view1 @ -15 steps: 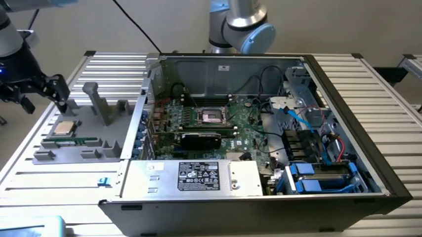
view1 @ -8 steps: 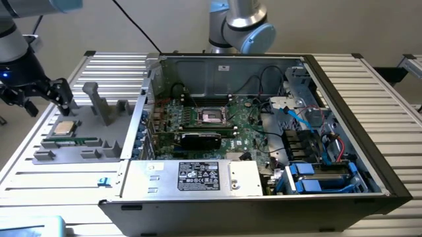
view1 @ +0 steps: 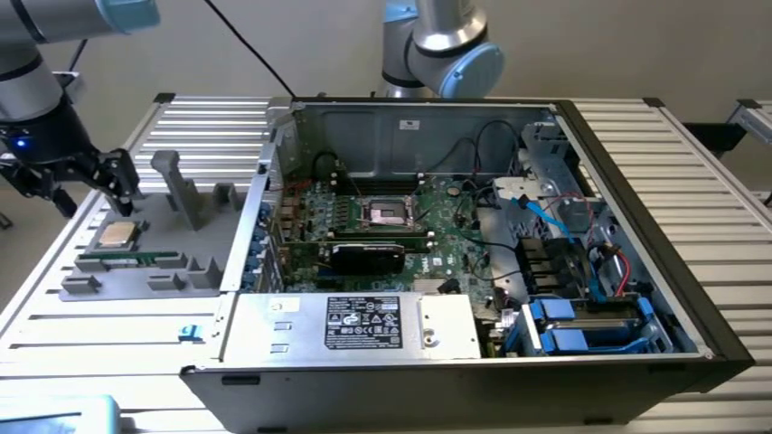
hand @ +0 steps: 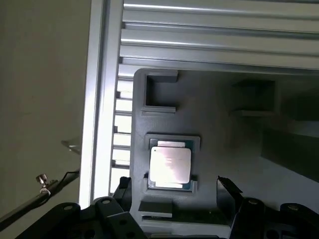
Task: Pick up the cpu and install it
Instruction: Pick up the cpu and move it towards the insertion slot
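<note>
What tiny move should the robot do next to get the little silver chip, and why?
Probably lower the tool straight down. It hangs open above the cpu, which lies flat in its grey holder, with a finger on either side, not touching it yet.

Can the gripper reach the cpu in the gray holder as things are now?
Probably yes: the gripper hangs open just above the cpu, which lies uncovered in the gray holder, with nothing between them.
</note>
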You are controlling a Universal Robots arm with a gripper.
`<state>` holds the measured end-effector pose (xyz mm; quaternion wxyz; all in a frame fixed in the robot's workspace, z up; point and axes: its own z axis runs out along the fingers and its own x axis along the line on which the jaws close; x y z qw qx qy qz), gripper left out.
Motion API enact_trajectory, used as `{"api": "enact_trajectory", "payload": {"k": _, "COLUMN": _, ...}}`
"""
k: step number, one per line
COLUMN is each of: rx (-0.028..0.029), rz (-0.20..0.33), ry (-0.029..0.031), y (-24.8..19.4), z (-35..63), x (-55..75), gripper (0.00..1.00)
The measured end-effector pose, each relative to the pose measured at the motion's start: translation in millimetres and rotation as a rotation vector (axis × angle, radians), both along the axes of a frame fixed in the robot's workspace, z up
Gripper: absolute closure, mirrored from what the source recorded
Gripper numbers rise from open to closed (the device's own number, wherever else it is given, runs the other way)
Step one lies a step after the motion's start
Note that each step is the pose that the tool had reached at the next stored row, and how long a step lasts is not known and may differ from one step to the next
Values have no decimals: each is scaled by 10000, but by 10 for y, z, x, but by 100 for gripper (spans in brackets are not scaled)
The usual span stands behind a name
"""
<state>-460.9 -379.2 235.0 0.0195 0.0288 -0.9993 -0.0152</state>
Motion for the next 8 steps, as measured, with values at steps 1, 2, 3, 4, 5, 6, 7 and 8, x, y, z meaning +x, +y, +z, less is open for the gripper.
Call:
{"api": "enact_trajectory", "payload": {"k": 1, "rx": 0, "rz": -1, "ry": 0, "y": 0, "z": -18, "x": 0, "gripper": 22}}
{"api": "enact_trajectory", "payload": {"k": 2, "rx": 0, "rz": -2, "ry": 1, "y": 0, "z": -35, "x": 0, "gripper": 22}}
{"api": "enact_trajectory", "payload": {"k": 3, "rx": -5, "rz": -2, "ry": 4, "y": 0, "z": -44, "x": 0, "gripper": 22}}
{"api": "enact_trajectory", "payload": {"k": 4, "rx": -14, "rz": -2, "ry": 13, "y": 0, "z": -52, "x": -1, "gripper": 22}}
{"api": "enact_trajectory", "payload": {"k": 5, "rx": -16, "rz": -2, "ry": 22, "y": 0, "z": -67, "x": -1, "gripper": 22}}
{"api": "enact_trajectory", "payload": {"k": 6, "rx": -17, "rz": -2, "ry": 23, "y": 0, "z": -84, "x": -1, "gripper": 22}}
{"api": "enact_trajectory", "payload": {"k": 7, "rx": -11, "rz": -3, "ry": 24, "y": 0, "z": -103, "x": -1, "gripper": 22}}
{"api": "enact_trajectory", "payload": {"k": 8, "rx": -2, "rz": -3, "ry": 24, "y": 0, "z": -121, "x": -1, "gripper": 22}}
